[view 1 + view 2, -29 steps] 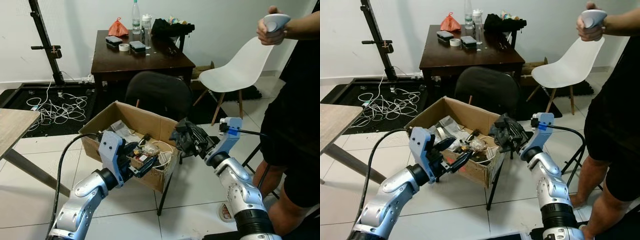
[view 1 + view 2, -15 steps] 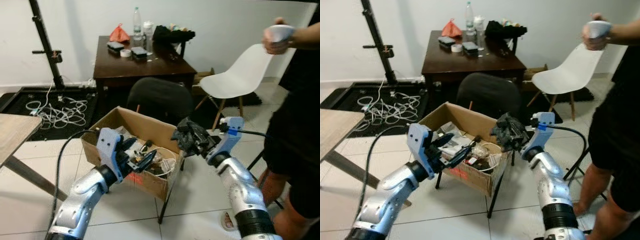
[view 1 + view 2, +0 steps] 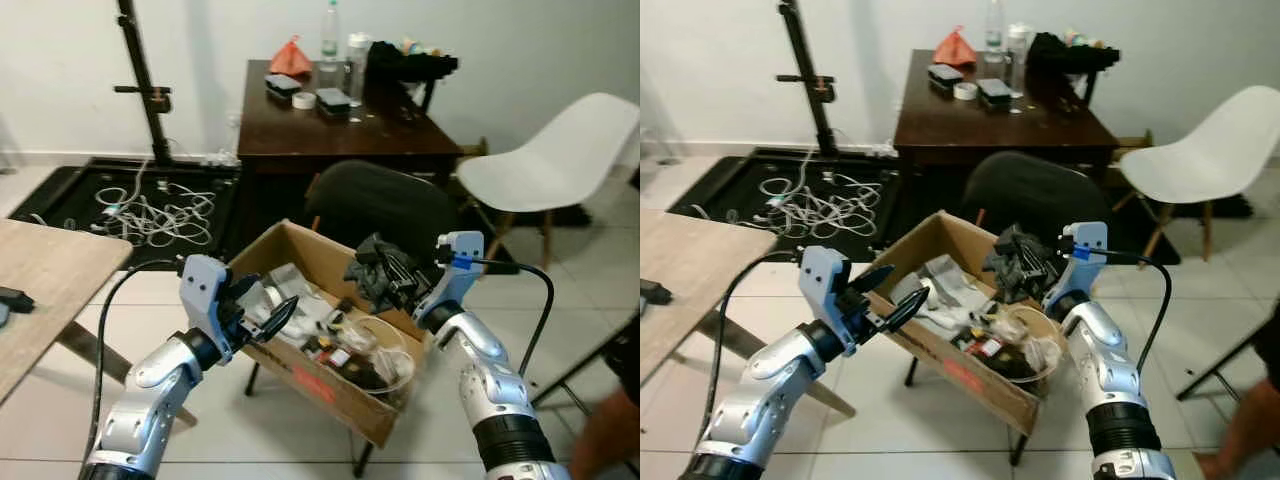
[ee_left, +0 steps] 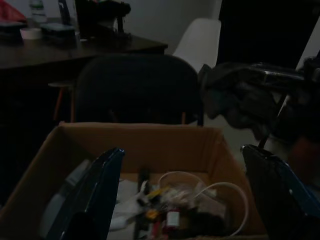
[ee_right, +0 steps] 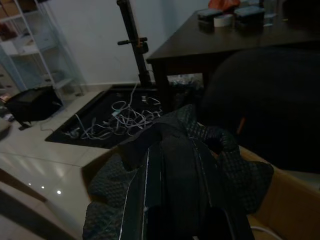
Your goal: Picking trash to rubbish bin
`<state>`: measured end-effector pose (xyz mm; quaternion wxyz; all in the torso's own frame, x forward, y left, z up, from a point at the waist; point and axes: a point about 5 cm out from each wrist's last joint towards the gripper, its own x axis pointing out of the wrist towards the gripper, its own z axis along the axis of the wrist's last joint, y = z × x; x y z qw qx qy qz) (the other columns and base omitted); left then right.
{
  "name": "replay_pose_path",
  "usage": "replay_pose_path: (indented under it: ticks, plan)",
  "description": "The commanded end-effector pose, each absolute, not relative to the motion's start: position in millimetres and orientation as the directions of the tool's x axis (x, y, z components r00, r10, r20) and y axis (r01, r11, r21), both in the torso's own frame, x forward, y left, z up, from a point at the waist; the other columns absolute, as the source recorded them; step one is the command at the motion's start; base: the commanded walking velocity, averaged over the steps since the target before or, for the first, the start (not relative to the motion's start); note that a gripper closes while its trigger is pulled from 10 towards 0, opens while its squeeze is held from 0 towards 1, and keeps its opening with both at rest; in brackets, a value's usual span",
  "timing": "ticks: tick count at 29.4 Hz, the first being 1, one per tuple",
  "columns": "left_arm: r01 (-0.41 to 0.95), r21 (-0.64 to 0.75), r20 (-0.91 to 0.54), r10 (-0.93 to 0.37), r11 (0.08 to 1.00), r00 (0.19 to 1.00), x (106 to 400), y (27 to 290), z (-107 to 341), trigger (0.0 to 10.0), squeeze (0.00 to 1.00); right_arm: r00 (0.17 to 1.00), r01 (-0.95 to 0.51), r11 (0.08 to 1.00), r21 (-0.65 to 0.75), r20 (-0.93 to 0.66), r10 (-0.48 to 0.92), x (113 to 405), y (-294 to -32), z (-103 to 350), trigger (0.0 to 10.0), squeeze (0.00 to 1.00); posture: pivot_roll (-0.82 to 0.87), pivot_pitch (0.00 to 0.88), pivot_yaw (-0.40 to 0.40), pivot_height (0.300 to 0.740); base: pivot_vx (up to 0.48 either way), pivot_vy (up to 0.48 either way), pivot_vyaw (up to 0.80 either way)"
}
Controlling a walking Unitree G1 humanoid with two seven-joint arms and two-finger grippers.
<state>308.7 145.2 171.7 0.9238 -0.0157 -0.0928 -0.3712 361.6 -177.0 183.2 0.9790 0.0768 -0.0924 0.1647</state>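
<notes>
Right gripper (image 3: 383,275) clamping a crumpled dark quilted rag (image 3: 376,272), holding it over the far right edge of an open cardboard box (image 3: 300,372). Fingers closing tight on the bundle, folds bulging around them in the right wrist view (image 5: 172,200). Left gripper (image 3: 262,312) hanging at the box's near left wall, fingers (image 4: 92,197) spreading wide with nothing between them, pointing across the opening toward the rag. Lying inside the box: white crumpled paper (image 3: 940,285), a loop of pale cable (image 3: 385,345), small wrappers and other scraps too jumbled to tell apart. Resting on thin black legs above the white tiled floor (image 3: 300,440), the box tilting with one corner toward the camera. Standing just behind it, a black chair (image 3: 385,205), and behind that a dark wooden table (image 3: 340,125) carrying a clear bottle (image 3: 331,20), a roll of tape (image 3: 303,100), an orange bag (image 3: 291,55) and a heap of black cloth (image 3: 405,62). Sitting to the right, a white plastic chair (image 3: 560,160). Spreading across a black mat (image 3: 90,195) at left, a tangle of white cables (image 3: 160,210) beside a black stand (image 3: 145,85). Showing at the near left, the corner of a light wooden tabletop (image 3: 45,290). Edging in at the lower right, part of a person's leg (image 3: 1250,430).
</notes>
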Motion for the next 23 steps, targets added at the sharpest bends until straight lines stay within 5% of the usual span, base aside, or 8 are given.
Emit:
replay_pose_path:
  ticks: [1,8,23]
  plan:
    - [0.705,0.037,0.182,-0.699,0.708,0.692,306,145,169,10.0,0.00,0.944,-0.294,0.949,0.115,0.189,0.269,360,-188,178,10.0,0.00,-0.08,0.119,0.037,0.740,0.322,0.000,0.00]
    - [0.845,0.054,0.105,-0.845,0.532,0.525,281,149,159,10.0,0.00,0.963,-0.230,0.968,0.102,0.167,0.211,360,-205,174,10.0,0.00,-0.09,0.123,0.037,0.740,0.249,0.000,0.00]
    - [0.878,0.036,0.097,-0.876,0.478,0.473,268,162,160,10.0,0.00,0.989,-0.143,0.984,0.103,0.063,0.137,357,-233,144,10.0,0.00,-0.07,0.139,0.035,0.740,0.000,0.000,0.00]
